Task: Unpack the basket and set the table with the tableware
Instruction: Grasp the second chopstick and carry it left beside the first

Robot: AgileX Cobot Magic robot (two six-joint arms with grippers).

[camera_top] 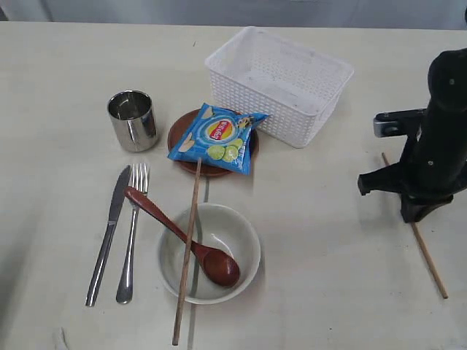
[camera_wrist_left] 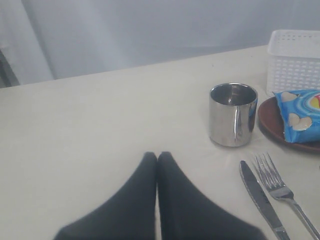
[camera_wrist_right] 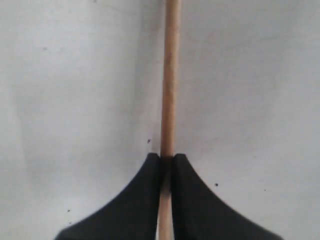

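Note:
On the table [camera_top: 328,248] my right gripper [camera_top: 417,215] [camera_wrist_right: 166,157] is shut on a wooden chopstick [camera_top: 427,260] [camera_wrist_right: 170,75] that lies at the right. The other chopstick [camera_top: 187,248] rests across the white bowl [camera_top: 241,226], and the reddish-brown spoon [camera_top: 175,230] has its head in that bowl. Knife [camera_top: 106,237] [camera_wrist_left: 260,197] and fork [camera_top: 131,233] [camera_wrist_left: 277,187] lie side by side left of the bowl. The steel cup [camera_top: 133,120] [camera_wrist_left: 233,114] stands behind them. The plate [camera_top: 177,135] [camera_wrist_left: 272,125] lies under the chip bag. The white basket [camera_top: 281,84] [camera_wrist_left: 292,60] stands at the back. My left gripper [camera_wrist_left: 157,156] is shut on nothing.
A blue chip bag [camera_top: 219,138] [camera_wrist_left: 300,112] lies on the plate, right in front of the basket. The right arm's black body [camera_top: 441,131] stands over the table's right side. The left arm does not show in the exterior view.

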